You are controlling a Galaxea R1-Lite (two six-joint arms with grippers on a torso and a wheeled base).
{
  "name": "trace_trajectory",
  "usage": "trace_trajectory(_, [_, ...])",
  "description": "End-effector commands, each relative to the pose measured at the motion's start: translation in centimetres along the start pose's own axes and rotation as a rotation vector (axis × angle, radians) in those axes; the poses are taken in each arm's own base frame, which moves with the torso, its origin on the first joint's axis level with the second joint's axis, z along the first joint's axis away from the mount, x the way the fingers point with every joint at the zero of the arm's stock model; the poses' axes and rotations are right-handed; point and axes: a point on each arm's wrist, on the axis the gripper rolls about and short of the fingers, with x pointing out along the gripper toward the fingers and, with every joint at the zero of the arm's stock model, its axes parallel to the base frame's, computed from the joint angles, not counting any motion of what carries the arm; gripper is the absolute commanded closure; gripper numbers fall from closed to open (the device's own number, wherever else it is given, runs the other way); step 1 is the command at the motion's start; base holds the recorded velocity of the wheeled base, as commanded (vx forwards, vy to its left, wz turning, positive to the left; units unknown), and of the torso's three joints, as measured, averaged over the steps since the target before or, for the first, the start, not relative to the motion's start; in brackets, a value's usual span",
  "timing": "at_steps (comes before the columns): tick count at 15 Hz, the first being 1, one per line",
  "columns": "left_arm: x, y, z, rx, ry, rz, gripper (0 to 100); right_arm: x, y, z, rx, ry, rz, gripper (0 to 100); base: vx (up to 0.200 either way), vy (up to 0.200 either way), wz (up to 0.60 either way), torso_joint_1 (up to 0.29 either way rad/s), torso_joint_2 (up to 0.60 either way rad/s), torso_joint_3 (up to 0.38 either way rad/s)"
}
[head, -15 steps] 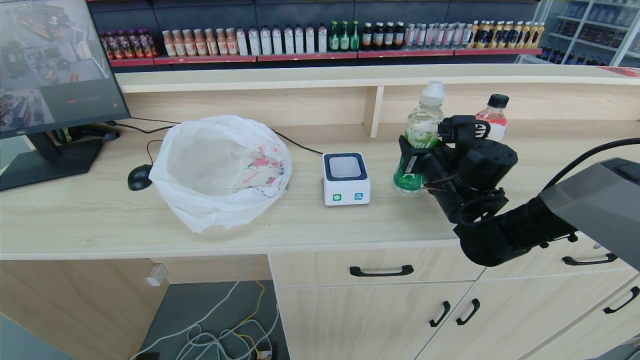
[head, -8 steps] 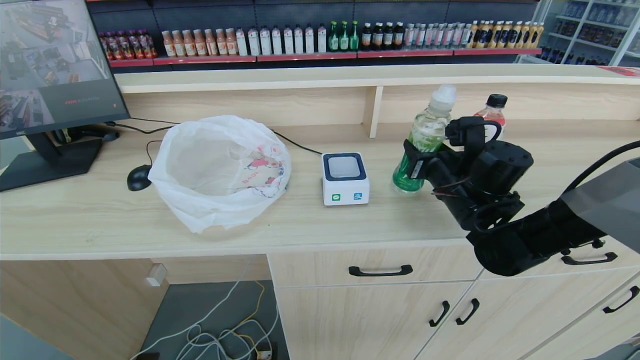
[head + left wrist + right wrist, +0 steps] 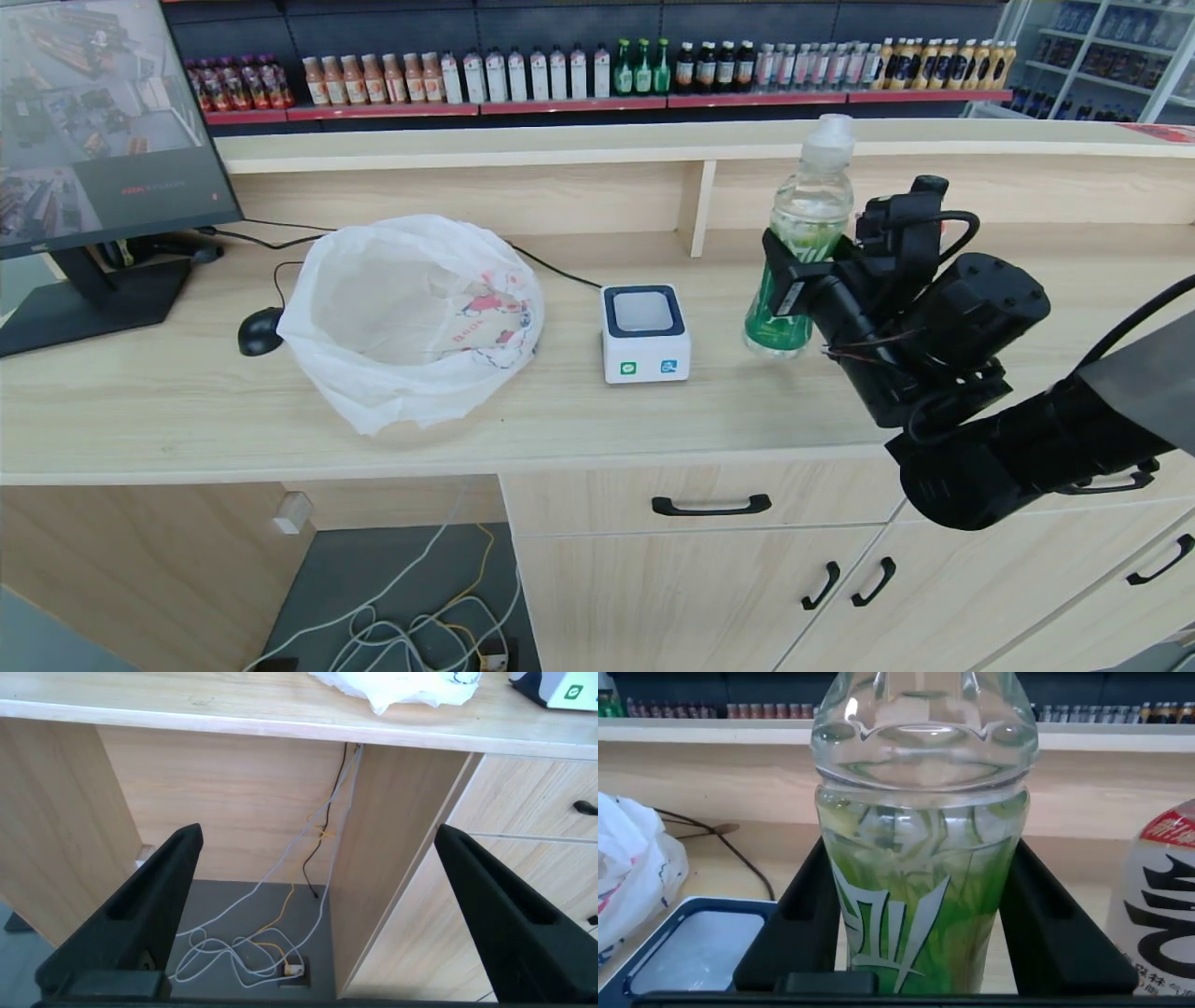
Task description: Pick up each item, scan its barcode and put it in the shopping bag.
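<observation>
the right gripper (image 3: 792, 280) is grasping the green-labelled bottle (image 3: 808, 207) upright, just right of the scanner (image 3: 646, 334); the left gripper (image 3: 318, 910) is released, held before the counter (image 3: 234, 709)

The right arm (image 3: 1008, 439) extends over the right end of the counter (image 3: 187, 401) near its front edge, the right gripper (image 3: 801, 271) clamped around the bottle (image 3: 808, 210), while the left gripper (image 3: 318, 915) is held in front of that front edge, fingers spread wide.

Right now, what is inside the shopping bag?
The shopping bag stands open; only its own crumpled white plastic shows inside, no items. Its near wall hides part of the bottom.
</observation>
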Motion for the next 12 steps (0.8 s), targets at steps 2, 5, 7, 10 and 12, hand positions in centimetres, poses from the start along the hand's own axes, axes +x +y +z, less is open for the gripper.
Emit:
trace_trajectory(2, [0.0,0.0,0.0,-0.001,0.000,0.001,0,0.0,0.2,0.8,-0.034,-0.025,-0.002,100,0.000,0.000,0.00,0.000,0.00,0.000])
trace_trajectory(5, [0.0,0.0,0.0,-0.001,0.000,0.001,0,-0.5,1.4,2.2,-0.023,-0.039,-0.039,100,0.000,0.000,0.00,0.000,0.00,0.000])
trace_trajectory(7, [0.0,0.0,0.0,-0.001,-0.002,0.001,0,-0.9,2.4,3.0,-0.020,-0.048,-0.042,100,0.000,0.000,0.00,0.000,0.00,0.000])
trace_trajectory(10, [0.0,0.0,0.0,-0.001,0.000,0.001,0,-1.4,3.4,4.4,-0.043,-0.072,-0.022,100,0.000,0.000,0.00,0.000,0.00,0.000])
trace_trajectory(12, [0.0,0.0,0.0,-0.001,0.000,0.001,0,-1.7,3.7,5.3,-0.065,-0.094,-0.015,100,0.000,0.000,0.00,0.000,0.00,0.000])
